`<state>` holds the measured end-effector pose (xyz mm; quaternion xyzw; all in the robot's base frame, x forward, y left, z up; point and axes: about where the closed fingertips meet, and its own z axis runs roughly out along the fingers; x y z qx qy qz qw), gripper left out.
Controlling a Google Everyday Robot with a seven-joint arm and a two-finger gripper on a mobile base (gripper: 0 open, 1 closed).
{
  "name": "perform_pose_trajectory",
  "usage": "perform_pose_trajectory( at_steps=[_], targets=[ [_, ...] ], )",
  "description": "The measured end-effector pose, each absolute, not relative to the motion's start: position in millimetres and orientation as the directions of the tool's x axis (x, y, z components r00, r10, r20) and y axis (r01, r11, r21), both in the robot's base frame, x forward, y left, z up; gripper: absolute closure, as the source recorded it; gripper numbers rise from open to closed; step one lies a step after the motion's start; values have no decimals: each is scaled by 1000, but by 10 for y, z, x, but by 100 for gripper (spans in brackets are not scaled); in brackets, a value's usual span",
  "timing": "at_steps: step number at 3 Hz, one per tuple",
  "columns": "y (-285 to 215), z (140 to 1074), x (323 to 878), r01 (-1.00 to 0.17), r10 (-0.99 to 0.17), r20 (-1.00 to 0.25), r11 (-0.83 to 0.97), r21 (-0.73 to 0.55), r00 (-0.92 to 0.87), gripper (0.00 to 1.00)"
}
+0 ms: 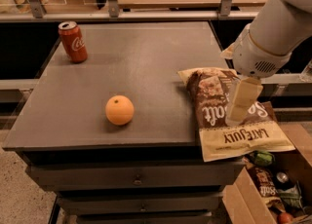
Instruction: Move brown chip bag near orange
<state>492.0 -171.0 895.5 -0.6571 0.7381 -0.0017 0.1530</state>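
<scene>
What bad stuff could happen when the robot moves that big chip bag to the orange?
The brown chip bag hangs past the edge of the table, under the gripper; a poor grasp could tip it into the snack box below. Sliding the bag across could also bump the orange, which might roll away.

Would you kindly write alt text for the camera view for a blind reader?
The robot's gripper hangs over the brown chip bag, which lies at the right edge of a grey table with its cream end overhanging the front. An orange sits left of the bag, and a red soda can stands at the back left.
</scene>
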Motion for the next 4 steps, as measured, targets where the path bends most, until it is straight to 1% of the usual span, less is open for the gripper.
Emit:
perform_pose_trajectory(
  at_steps=[3,4],
  targets=[
    [-1690,8449,5164,-976,-960,-259,153,-155,-109,0],
    [-1689,8314,5194,-980,-958,-263,150,-131,-112,17]
  ],
)
